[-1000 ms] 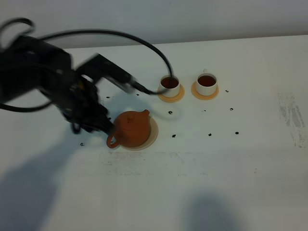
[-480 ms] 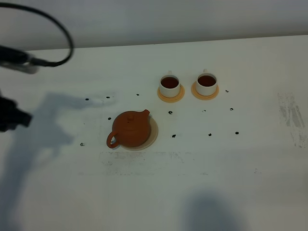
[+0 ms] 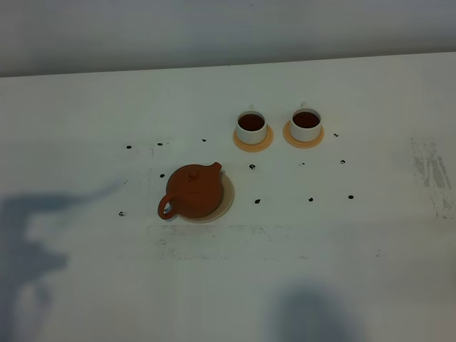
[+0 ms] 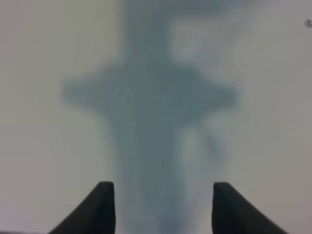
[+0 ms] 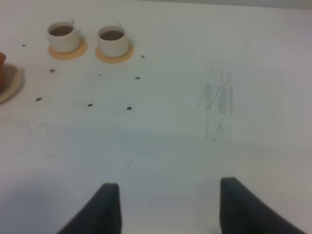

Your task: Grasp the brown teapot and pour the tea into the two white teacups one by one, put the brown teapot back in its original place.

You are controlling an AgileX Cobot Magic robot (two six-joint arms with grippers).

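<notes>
The brown teapot [image 3: 193,191] sits upright on the pale beige disc [image 3: 226,200] left of the table's middle, spout toward the cups. The two white teacups [image 3: 251,127] [image 3: 306,124] stand on small orange coasters behind it, each holding dark tea; both also show in the right wrist view [image 5: 63,36] [image 5: 113,40]. No arm appears in the exterior high view. My left gripper [image 4: 163,207] is open over bare white table with its own shadow below. My right gripper [image 5: 165,209] is open and empty over bare table, far from the cups.
Several small dark specks [image 3: 257,201] dot the white table around the teapot and cups. A grey scuffed patch [image 3: 432,174] lies at the right. Arm shadows fall at the left and the front.
The left arm let go of the teapot handle and drew back left, out of the exterior high view. The teapot stays on the beige disc. The cups have not moved.
</notes>
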